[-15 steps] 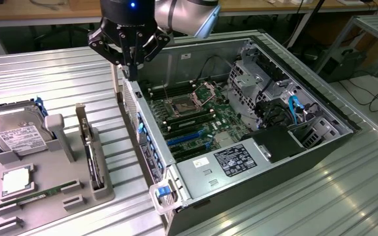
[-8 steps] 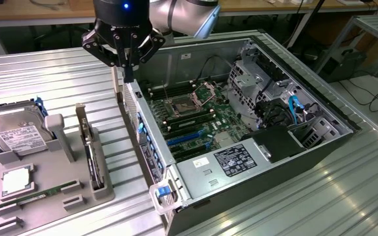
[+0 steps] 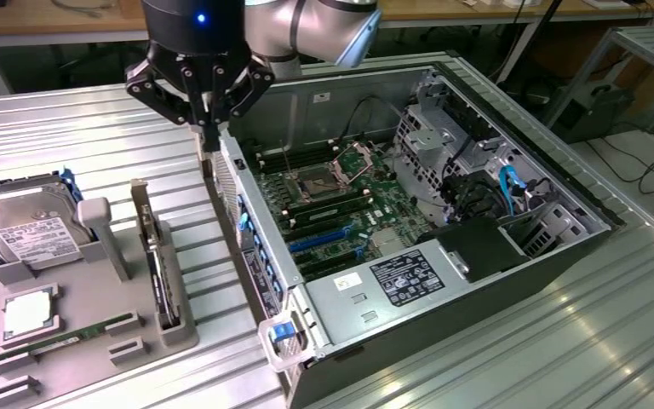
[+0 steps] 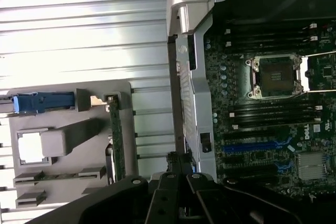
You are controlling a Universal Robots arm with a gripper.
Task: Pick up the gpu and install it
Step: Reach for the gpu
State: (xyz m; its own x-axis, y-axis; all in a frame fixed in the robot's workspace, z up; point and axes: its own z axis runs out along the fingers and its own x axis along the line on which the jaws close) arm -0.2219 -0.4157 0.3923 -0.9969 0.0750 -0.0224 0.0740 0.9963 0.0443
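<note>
Exterior view's left: grey tray (image 3: 100,290) with a drive (image 3: 26,230) propped at its far end. The gpu (image 3: 159,273) stands on edge in a slot along the tray's case-side margin. Its pale bracket (image 3: 140,209) is upright at the far end. Not yet lifted.

Centre: the gripper (image 3: 208,168) hangs tip-down above the strip between the tray and the case wall (image 3: 232,183), closer to the wall. It is well above the gpu and off to its case side. Fingers are drawn nearly together and nothing is seen between them. The wrist view agrees: the card sits off to one side of the tool axis, not under it.

Exterior view's right: the open case, with the motherboard (image 3: 339,204) and blue slots (image 3: 318,241) exposed.

Step in hand, as I judge it: the approach to the gpu.
- The fingers need to be spread before any descent, or shut tips would land on the card's top edge.
- Centre the tool over the card, with the fingers square across its thin section.
- Grip mid-length, away from the bracket.
- Keep clear of the tray's posts and the case wall close by.
- Pull straight up along the slot, since a tilted pull could bind the card or drag the tray.
</note>
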